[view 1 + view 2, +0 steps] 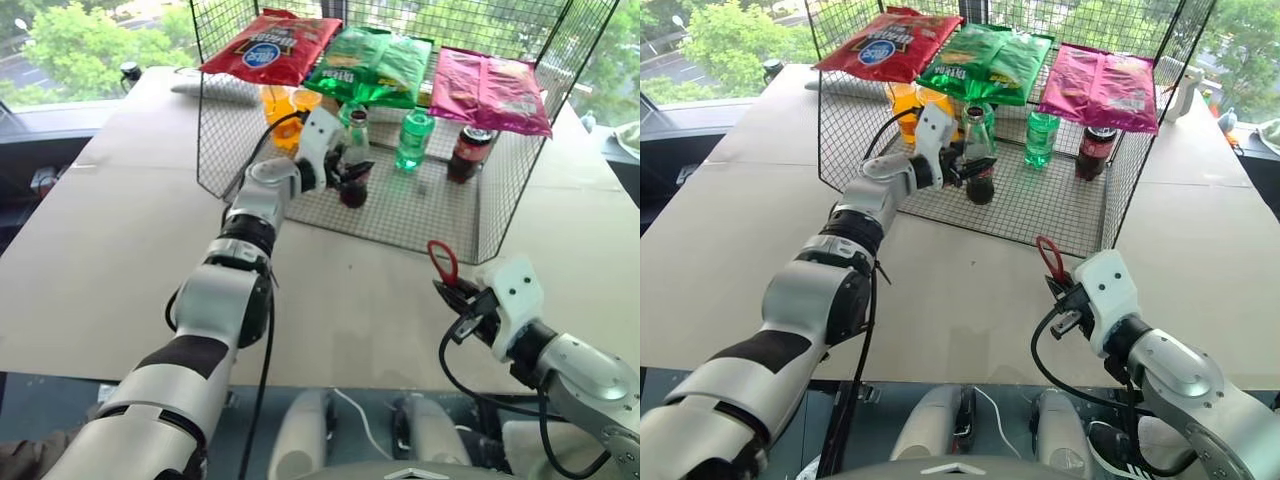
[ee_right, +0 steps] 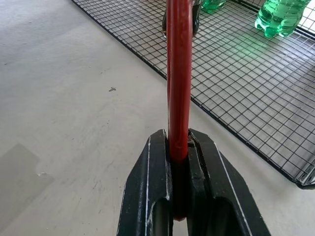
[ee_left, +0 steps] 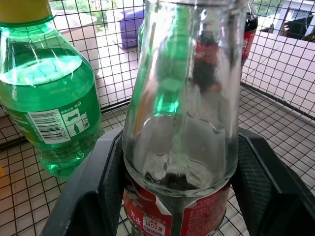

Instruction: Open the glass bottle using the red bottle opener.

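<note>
The glass bottle point(image 1: 356, 135) stands upright on the wire floor of a mesh cage point(image 1: 425, 222). It is clear, with dark liquid low down and a red label. My left gripper point(image 1: 349, 180) reaches into the cage, and its black pads point(image 3: 110, 182) press on both sides of the bottle point(image 3: 182, 123) at label height. Nearer me, over the table, my right gripper point(image 1: 456, 293) is shut on the handle of the red bottle opener point(image 1: 443, 262). The opener point(image 2: 179, 73) stands upright with its ring head on top.
A green plastic bottle point(image 1: 413, 140) and a dark bottle with a red cap point(image 1: 468, 152) stand to the right of the glass bottle. Orange bottles point(image 1: 280, 105) stand behind my left wrist. Red point(image 1: 272, 48), green point(image 1: 375, 65) and pink point(image 1: 490, 90) snack bags lie on the cage's top. The beige table point(image 1: 120, 260) lies in front.
</note>
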